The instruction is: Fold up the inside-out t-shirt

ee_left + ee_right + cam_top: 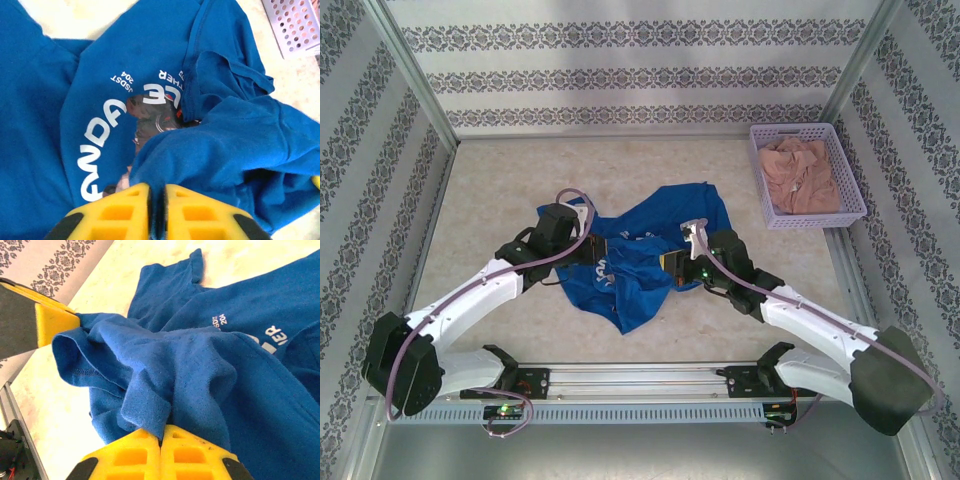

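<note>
The royal-blue t-shirt [650,228] lies rumpled at the middle of the desk [500,200], between the two arms. The left pincer [592,252] bites into a fold near its middle and the right pincer [675,262] into another close by. In the left wrist view, the left pincer [157,210] has its yellow fingers nearly together on a raised fold of the shirt [225,150]. In the right wrist view, the right pincer [160,452] is likewise narrowed on a bunched fold. White print curves across the cloth. Only fragments can be read: "NDA", "204", "LE" and "ER". A lavender basket [756,165] holding a pinkish-beige garment [805,175] stands well apart at the far right.
</note>
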